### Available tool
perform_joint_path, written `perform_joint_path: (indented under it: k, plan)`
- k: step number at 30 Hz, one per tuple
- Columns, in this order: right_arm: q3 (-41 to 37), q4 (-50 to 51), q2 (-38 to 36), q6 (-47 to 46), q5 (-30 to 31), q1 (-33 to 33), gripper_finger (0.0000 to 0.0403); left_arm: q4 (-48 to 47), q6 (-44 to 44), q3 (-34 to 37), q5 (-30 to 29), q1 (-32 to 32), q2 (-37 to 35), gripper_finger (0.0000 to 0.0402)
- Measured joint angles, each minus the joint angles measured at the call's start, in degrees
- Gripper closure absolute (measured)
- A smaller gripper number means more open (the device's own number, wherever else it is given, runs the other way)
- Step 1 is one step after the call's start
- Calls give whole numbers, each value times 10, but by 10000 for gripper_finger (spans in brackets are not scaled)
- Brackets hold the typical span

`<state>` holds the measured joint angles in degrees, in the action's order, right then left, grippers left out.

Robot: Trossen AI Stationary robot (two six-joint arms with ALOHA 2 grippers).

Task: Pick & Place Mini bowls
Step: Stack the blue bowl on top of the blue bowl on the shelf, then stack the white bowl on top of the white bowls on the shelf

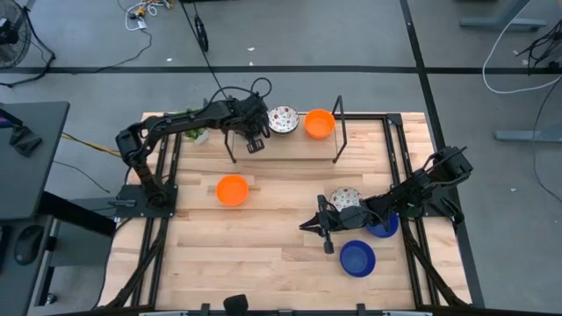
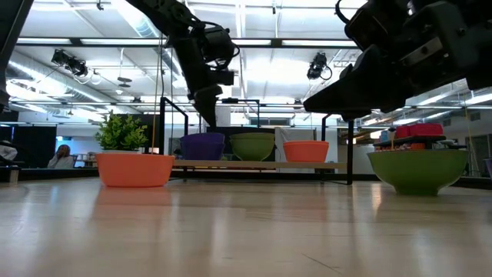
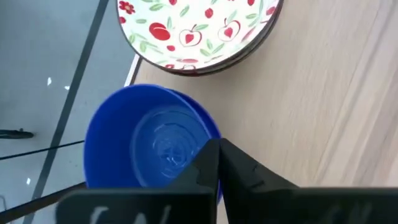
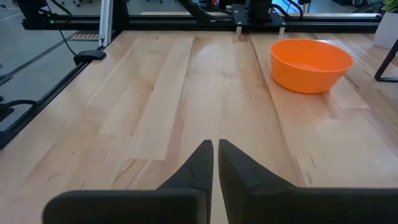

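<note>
My left gripper (image 1: 255, 143) (image 3: 214, 149) is shut and hangs just above a blue mini bowl (image 3: 149, 140) (image 2: 202, 145) that stands on the raised wooden shelf; the low view shows a gap between them. On the same shelf stand a white red-patterned bowl (image 1: 283, 118) (image 3: 199, 28) and an orange bowl (image 1: 319, 123). My right gripper (image 1: 316, 226) (image 4: 216, 149) is shut over bare table, pointing toward the left edge. An orange bowl (image 1: 232, 190) (image 4: 311, 62) sits ahead of it. A patterned bowl (image 1: 345, 198) and two blue bowls (image 1: 357, 257) (image 1: 384, 226) sit by the right arm.
The shelf's black frame posts (image 1: 336, 132) rise at the table's far side. A small green plant (image 1: 195, 132) (image 2: 123, 131) stands beside the left arm. Black rails (image 1: 413, 254) run along both table sides. Bare wood lies in the near-left part (image 1: 219, 263).
</note>
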<state>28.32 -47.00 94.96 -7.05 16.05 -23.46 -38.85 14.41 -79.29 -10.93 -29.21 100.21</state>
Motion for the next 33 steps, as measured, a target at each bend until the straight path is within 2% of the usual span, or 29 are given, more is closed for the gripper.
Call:
perform_joint_path:
  k: [6,12,20,24,28,30,33]
  plan:
    - [0,0,0,0,0,0,376,8,0,0,11,-2,26,396]
    - [0,0,0,0,0,0,376,28,4,0,-8,-1,40,392]
    - [0,12,0,0,-1,0,376,18,-3,-5,-9,25,-14,397]
    - [0,17,0,0,-1,0,376,6,-18,0,-9,68,-54,398]
    - [0,22,0,-7,-2,-2,376,33,-34,50,-8,137,-100,398]
    - [0,24,0,-7,-2,-7,376,76,-54,95,-8,179,-122,399]
    - [0,27,-2,-5,1,-19,378,192,-83,188,-16,245,-150,399]
